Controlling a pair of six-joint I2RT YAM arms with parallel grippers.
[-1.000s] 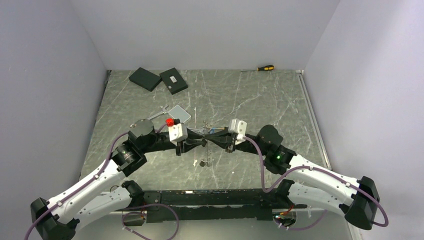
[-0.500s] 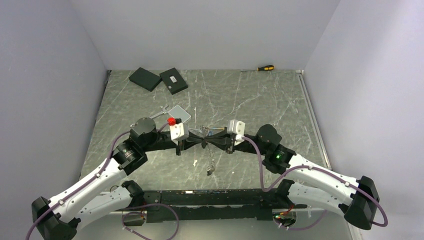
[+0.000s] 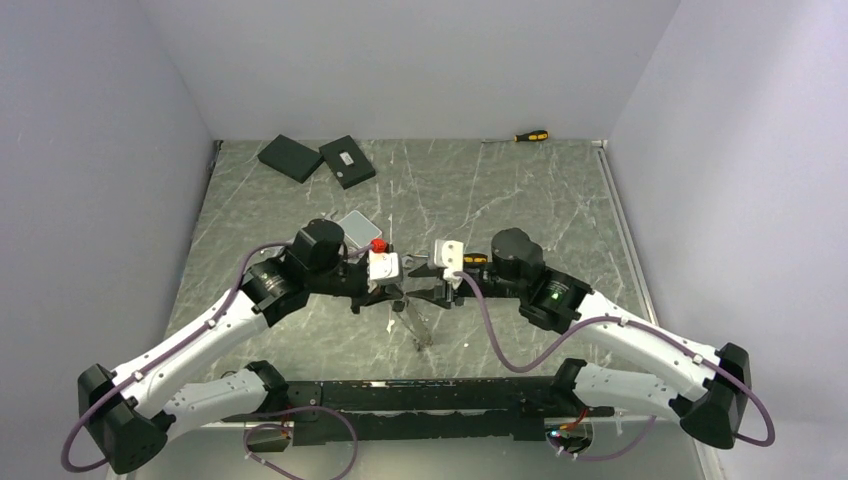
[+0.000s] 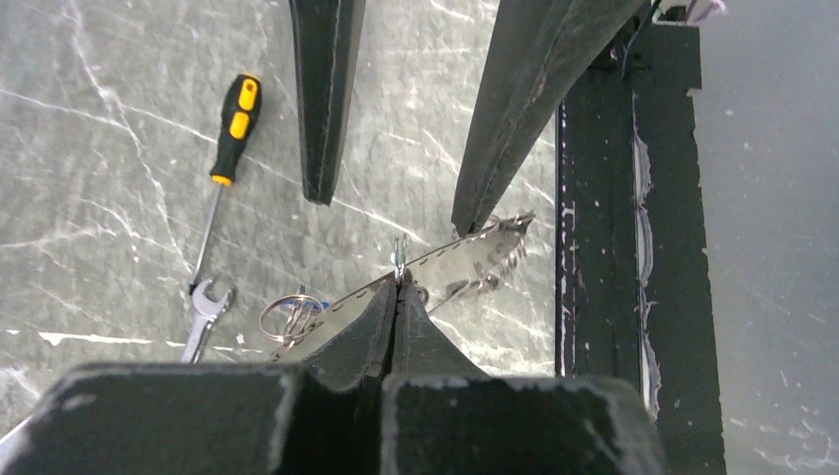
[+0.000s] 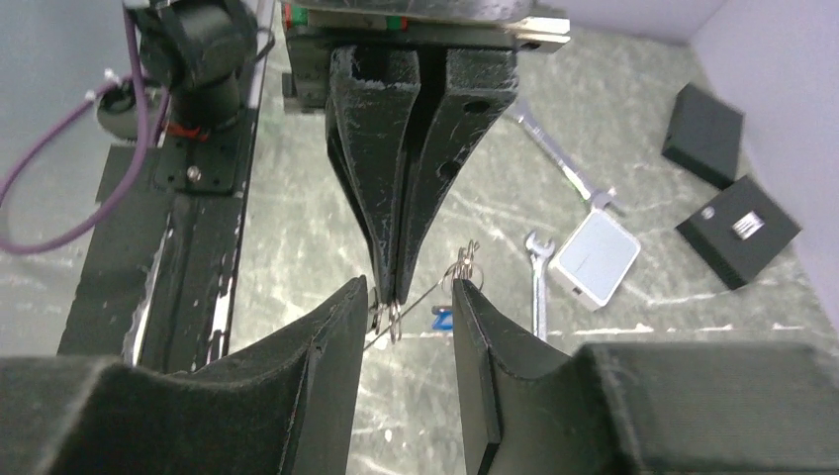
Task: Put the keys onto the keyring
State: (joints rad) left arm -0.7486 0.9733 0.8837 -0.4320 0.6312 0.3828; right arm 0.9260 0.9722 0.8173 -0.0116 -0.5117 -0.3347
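Note:
My left gripper is shut on the keyring, a thin silver wire that runs slantwise past its tips. In the left wrist view the jaws pinch a thin metal edge. My right gripper is open, with one finger on each side of the left tips and the wire. It faces the left gripper in the top view. A blue key lies below, and small rings hang on the wire. Keys dangle below the grippers.
An orange-and-black screwdriver and a silver wrench lie on the marble. A second wrench, a white-blue box and two black boxes are at the back left. Another screwdriver lies at the back wall.
Both wrists have turned and the left arm has swung to the right. The grippers now meet nearer the table's front edge, and the dangling keys have shifted slightly right and nearer.

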